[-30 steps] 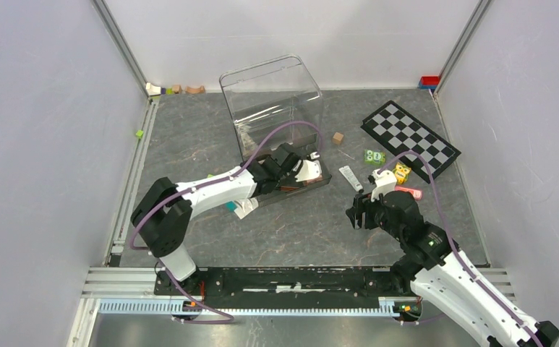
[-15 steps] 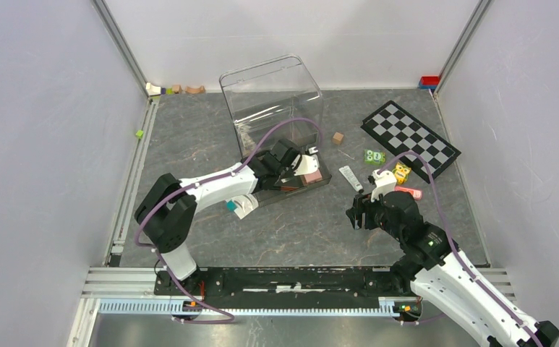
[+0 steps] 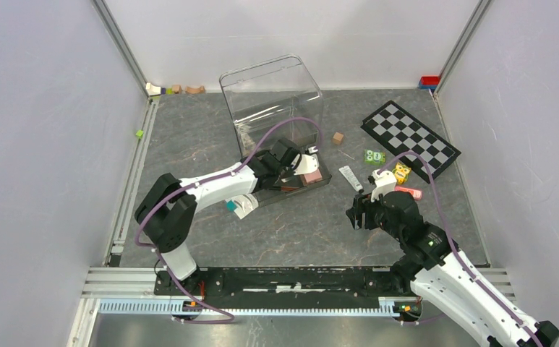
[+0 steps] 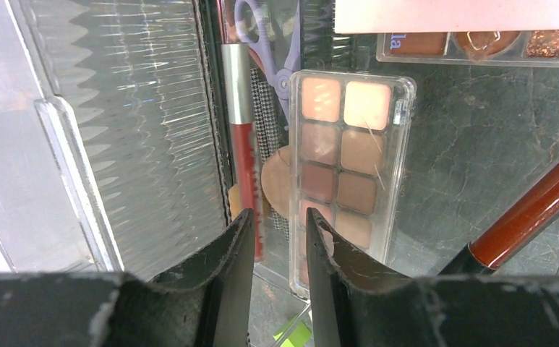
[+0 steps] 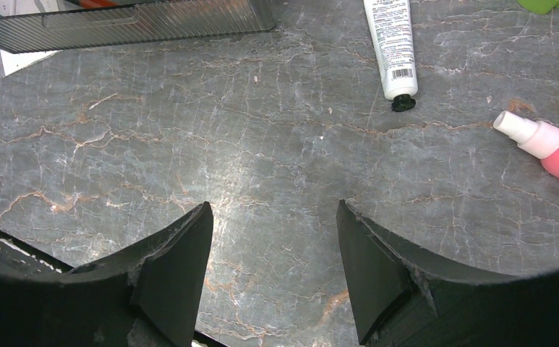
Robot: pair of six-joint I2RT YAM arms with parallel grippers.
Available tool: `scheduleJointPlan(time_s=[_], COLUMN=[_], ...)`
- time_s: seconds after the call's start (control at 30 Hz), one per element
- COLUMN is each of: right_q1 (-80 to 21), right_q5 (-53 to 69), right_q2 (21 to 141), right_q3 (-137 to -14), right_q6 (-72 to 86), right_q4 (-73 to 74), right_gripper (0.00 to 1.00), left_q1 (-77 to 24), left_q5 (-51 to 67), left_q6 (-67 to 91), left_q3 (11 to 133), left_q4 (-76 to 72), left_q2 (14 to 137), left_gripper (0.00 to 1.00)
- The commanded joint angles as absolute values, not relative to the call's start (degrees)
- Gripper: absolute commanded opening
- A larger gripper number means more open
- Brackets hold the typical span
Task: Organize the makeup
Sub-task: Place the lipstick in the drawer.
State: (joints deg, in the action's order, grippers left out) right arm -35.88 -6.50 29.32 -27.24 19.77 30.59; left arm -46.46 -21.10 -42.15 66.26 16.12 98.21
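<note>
My left gripper (image 4: 280, 217) hovers over the dark ribbed tray (image 4: 139, 144), its jaws a narrow gap apart with nothing between them. Just under it in the tray lies a brown eyeshadow palette (image 4: 348, 155). Beside that are a red pencil with a silver cap (image 4: 241, 108), a peach sponge (image 4: 276, 181) and lilac scissors (image 4: 262, 22). A second palette (image 4: 479, 43) and a brown brush handle (image 4: 529, 217) lie to the right. My right gripper (image 5: 273, 206) is open above bare table. A white tube (image 5: 392, 43) and a pink spray bottle (image 5: 551, 148) lie beyond it.
A clear plastic box (image 3: 272, 101) stands behind the tray (image 3: 291, 184). The checkerboard (image 3: 408, 137) lies at the back right, with a green toy (image 3: 374, 156), a yellow toy (image 3: 402, 172) and a brown cube (image 3: 338, 137) nearby. A white card (image 3: 246, 208) and a teal cube (image 3: 231, 206) sit under the left arm.
The left gripper shifted slightly toward the back over the tray and its jaws parted. A pinkish-brown palette now shows in the tray beside it. The right arm has not moved.
</note>
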Motion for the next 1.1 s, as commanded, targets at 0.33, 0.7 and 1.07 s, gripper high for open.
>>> scheduleJointPlan(time_s=[0.33,0.7,1.07], right_q1=[-36.03,-36.04,-35.99], right_q5=[-7.27,-6.23,-6.57], right_q2=[29.18,29.88,29.31], right_q3=[-26.55,-25.69,-26.34], right_q6=[20.13,20.59,22.19], right_q4=[29.89,28.47,29.45], right_gripper=[0.70,0.70,0.70], left_q1=[-47.80,-46.17,-24.91], left_q5=[-12.16,-26.94,-15.05], left_q6=[-31.15,3.91,26.39], left_q3=[65.87,50.65,49.40], left_q4=[21.11,18.14,25.76], left_q2=[80.23,50.38,57.15], left_gripper=[0.39,0.78,0.82])
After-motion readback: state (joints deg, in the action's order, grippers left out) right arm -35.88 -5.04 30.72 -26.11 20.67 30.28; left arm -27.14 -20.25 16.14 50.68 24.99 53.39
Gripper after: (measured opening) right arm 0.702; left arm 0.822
